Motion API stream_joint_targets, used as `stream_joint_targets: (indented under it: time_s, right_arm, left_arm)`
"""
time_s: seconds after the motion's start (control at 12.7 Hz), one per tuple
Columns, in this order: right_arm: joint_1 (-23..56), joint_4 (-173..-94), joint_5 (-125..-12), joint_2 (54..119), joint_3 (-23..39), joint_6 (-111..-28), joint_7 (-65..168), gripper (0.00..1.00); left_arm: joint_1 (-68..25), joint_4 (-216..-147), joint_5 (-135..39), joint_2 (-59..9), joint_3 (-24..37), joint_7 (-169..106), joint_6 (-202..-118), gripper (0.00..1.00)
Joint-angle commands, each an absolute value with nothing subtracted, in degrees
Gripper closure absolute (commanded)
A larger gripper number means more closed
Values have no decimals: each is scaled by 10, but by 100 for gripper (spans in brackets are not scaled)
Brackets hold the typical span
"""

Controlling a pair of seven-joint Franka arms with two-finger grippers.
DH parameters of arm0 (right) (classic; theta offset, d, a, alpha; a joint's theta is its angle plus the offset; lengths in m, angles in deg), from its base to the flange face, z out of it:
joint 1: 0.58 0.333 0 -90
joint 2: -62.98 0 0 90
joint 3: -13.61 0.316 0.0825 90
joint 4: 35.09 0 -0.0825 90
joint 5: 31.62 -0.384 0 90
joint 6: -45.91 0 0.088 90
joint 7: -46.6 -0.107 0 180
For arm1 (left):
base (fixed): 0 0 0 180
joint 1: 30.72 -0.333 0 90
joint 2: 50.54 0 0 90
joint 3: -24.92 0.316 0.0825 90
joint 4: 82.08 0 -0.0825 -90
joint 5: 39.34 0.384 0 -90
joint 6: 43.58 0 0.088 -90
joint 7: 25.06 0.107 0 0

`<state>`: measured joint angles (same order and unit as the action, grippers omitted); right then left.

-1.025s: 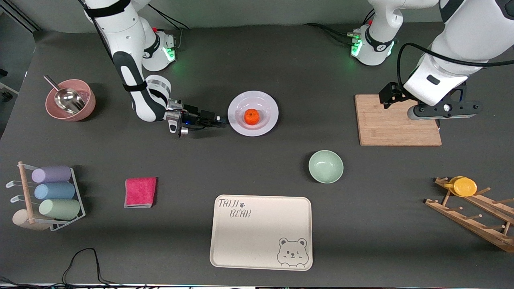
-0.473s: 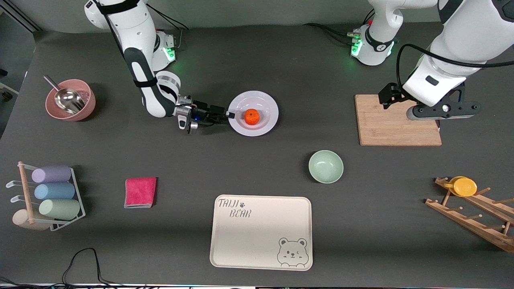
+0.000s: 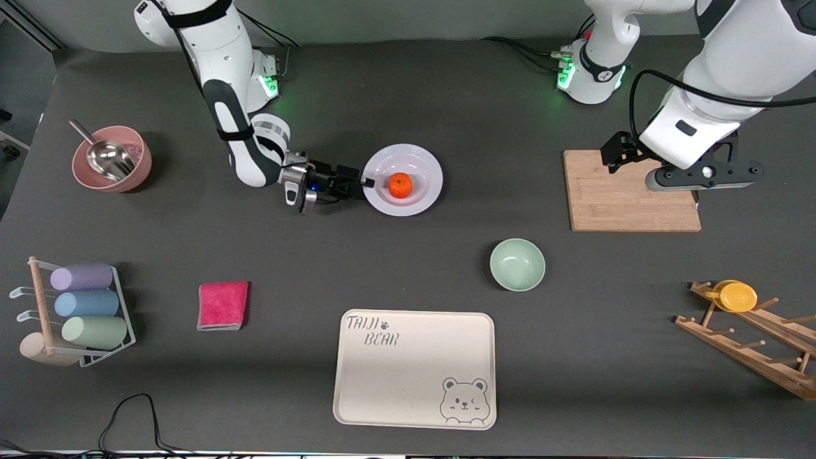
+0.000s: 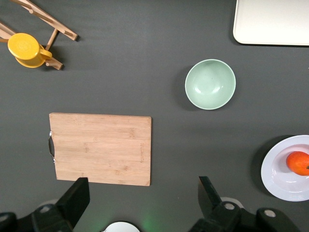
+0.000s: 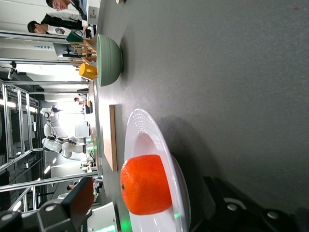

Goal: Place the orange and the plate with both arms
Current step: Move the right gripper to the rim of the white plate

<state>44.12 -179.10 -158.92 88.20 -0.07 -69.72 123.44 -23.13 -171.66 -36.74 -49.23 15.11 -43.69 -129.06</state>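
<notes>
"TAIJI BEAR" marks the cream tray (image 3: 414,368); both grippers' jaws spread, right gripper (image 3: 364,183) straddling the plate (image 3: 417,194) rim.

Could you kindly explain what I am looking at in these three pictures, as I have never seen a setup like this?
These are two white robot arms at a dark table, each ending in a two-fingered claw. The wide picture comes from a high camera facing the robots; the two others come from cameras on each arm's wrist.

The right claw is low at the rim of the plate, open, one finger above the rim and one below, gripping nothing yet. The orange sits on that plate, and the right wrist view shows it close up.

The left claw waits, open and empty, over the wooden cutting board.

Also on the table: a green bowl, a cream bear tray, a pink cloth, a pink bowl holding a metal scoop, a rack of cups, and a wooden rack with a yellow cup.
</notes>
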Motion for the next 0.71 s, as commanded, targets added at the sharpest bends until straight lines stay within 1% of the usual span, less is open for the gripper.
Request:
stream_joint_targets:
  time_s: [0.0,0.08,0.24,0.32,0.63]
  right_arm:
    - [456,-1789,-1624,899,-3,-684,1258,2]
    - [463,-1789,-1635,900,-3,-680,1261,2]
    - [469,-1789,-1648,907,-2,-679,1270,6]
    - [469,-1789,-1648,907,-2,-679,1271,12]
    - [469,-1790,-1649,919,0,-679,1324,51]
  left_arm:
    - [-238,-1737,-375,-512,148,-429,-1302,0]
    - [-238,-1737,-375,-512,148,-429,-1302,0]
    - [-237,-1737,-375,-512,148,-429,-1303,0]
    - [-237,-1737,-375,-512,148,-429,-1304,0]
    - [-238,-1737,-375,-512,148,-429,-1304,0]
